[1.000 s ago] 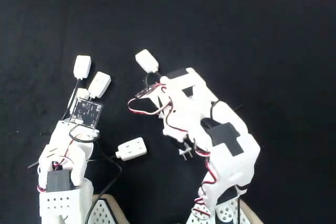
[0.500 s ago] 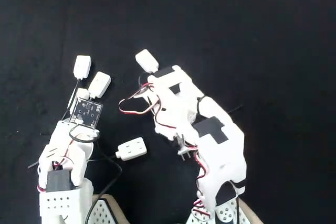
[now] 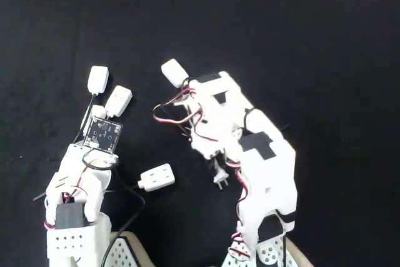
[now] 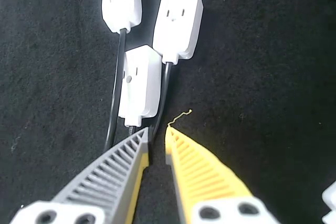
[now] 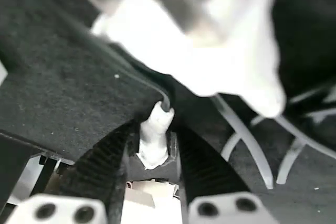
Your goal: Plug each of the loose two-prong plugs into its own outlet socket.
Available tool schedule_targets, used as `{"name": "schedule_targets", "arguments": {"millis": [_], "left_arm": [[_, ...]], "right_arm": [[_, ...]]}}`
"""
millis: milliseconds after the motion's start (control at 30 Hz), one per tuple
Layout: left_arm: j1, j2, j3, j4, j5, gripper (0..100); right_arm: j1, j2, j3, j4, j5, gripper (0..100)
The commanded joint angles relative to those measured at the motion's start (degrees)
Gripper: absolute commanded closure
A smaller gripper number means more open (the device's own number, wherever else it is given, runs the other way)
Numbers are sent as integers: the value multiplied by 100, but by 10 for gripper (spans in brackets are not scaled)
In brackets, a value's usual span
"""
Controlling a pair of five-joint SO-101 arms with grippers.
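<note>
My right gripper (image 5: 153, 125) is shut on a small white plug (image 5: 152, 142) with a black cable leaving its top. Just past the fingertips lie blurred white plugs. From above, the right gripper (image 3: 189, 89) ends well away from the upper white outlet socket (image 3: 174, 72). The two-prong plug (image 3: 220, 177) under that arm is the one in its gripper. My left gripper (image 4: 156, 132) has its fingers drawn together to a slit over a black cable, just short of three white sockets (image 4: 139, 85), (image 4: 178, 24), (image 4: 122, 1).
Another white socket (image 3: 156, 177) lies between the two arms on the black cloth (image 3: 312, 60). Black cables (image 3: 134, 207) run from the sockets toward the front edge. Pale cable ties (image 5: 247, 145) lie beside the right gripper. The cloth's back and right side are open.
The right arm swung left, then back right and forward toward the upper socket. The two-prong plug under it shifted slightly. The left arm kept still.
</note>
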Motion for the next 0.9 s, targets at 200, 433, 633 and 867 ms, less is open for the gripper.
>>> {"name": "schedule_targets", "arguments": {"millis": [200, 433, 633, 867], "left_arm": [[-22, -26, -4, -114, -44, 934], [-22, -26, -4, -114, -44, 934], [-22, -26, -4, -114, -44, 934], [-22, -26, -4, -114, -44, 934]], "right_arm": [[264, -1279, -22, 35, -413, 987], [141, -1420, -13, 185, -404, 987], [281, -1393, -4, -18, -281, 987], [264, -1358, 251, 44, 123, 987]]}}
